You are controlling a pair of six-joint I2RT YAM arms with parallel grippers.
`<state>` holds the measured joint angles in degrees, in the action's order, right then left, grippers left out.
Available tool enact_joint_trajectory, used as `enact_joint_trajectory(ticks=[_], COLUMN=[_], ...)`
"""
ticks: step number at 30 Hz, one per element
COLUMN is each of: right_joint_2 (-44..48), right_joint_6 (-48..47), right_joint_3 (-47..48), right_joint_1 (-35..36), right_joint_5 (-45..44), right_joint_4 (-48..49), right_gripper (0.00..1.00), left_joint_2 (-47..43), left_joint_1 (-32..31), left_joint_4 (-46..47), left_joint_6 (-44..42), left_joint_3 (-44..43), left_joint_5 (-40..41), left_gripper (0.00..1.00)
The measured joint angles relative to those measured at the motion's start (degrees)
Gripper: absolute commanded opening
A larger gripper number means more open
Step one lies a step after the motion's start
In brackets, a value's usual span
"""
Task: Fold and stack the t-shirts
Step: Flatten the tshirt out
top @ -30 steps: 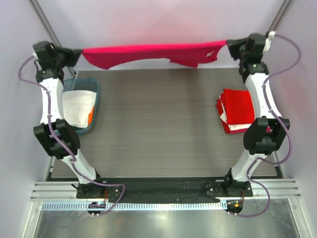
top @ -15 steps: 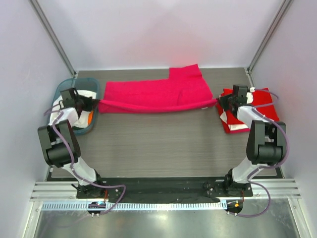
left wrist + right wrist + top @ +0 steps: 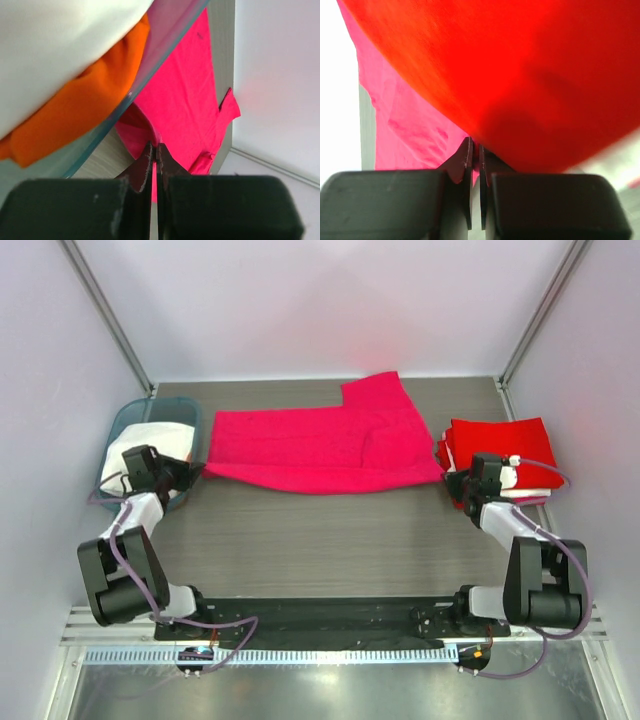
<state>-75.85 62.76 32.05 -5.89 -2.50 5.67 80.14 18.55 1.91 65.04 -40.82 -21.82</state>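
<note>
A magenta-pink t-shirt (image 3: 320,445) lies spread across the far half of the table, one sleeve pointing to the back. My left gripper (image 3: 195,470) is shut on its near left corner, right beside the basket; the left wrist view has the cloth (image 3: 190,100) pinched at the tips (image 3: 155,147). My right gripper (image 3: 447,475) is shut on the near right corner, pressed against a folded stack of bright red t-shirts (image 3: 500,445). That stack (image 3: 520,75) fills the right wrist view above the tips (image 3: 475,145), with magenta cloth (image 3: 400,125) to the left.
A teal plastic basket (image 3: 125,425) stands at the far left holding a white t-shirt (image 3: 150,445) and an orange cloth (image 3: 85,105). Some white cloth shows under the red stack. Grey walls and frame posts close in the back and sides.
Both arms came down from high at the back and drew toward me. The magenta-pink t-shirt went from hanging stretched between them to lying flat on the table.
</note>
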Motion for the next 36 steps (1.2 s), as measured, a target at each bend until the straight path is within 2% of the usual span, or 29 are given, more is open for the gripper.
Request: enact_joint_trajectory(ticks=[12, 14, 23, 32, 33, 34, 35, 36], right_joint_2=[13.4, 16.1, 28.5, 31.6, 31.7, 31.8, 32.2, 32.5], right_joint_6=[-1.1, -1.2, -1.5, -2.4, -2.4, -2.1, -2.0, -1.9], right_joint_3=[-12.8, -14.4, -16.3, -16.3, -16.3, -16.3, -16.3, -16.3], right_joint_1=[0.0, 0.0, 0.0, 0.0, 0.0, 0.0, 0.0, 0.0], right_joint_5=[-1.2, -1.9, -7.7, -9.2, -9.3, -9.4, -9.7, -10.2], right_joint_4=[-1.6, -2.6, -14.6, -24.2, -24.7, -25.3, -25.9, -26.4], right_gripper=[0.02, 0.05, 0.10, 0.13, 0.24, 0.39, 0.49, 0.58], left_joint_2=[-9.7, -11.0, -15.0, -22.6, -22.4, -22.2, -21.7, -21.1], left_joint_1=[4.9, 6.1, 7.0, 7.0, 7.0, 7.0, 7.0, 7.1], left_joint_4=[-6.5, -7.9, -12.5, -19.7, -20.3, -20.9, -21.4, -21.7], left_joint_6=[-3.8, -5.2, -12.7, -16.0, -16.0, -16.0, -16.0, -16.0], left_joint_3=[12.7, 13.8, 15.8, 15.9, 15.9, 15.9, 15.9, 15.9], left_joint_5=[0.1, 0.1, 2.4, 7.7, 8.2, 8.7, 9.2, 9.9], left_gripper=[0.00, 0.00, 0.00, 0.00, 0.00, 0.02, 0.06, 0.16])
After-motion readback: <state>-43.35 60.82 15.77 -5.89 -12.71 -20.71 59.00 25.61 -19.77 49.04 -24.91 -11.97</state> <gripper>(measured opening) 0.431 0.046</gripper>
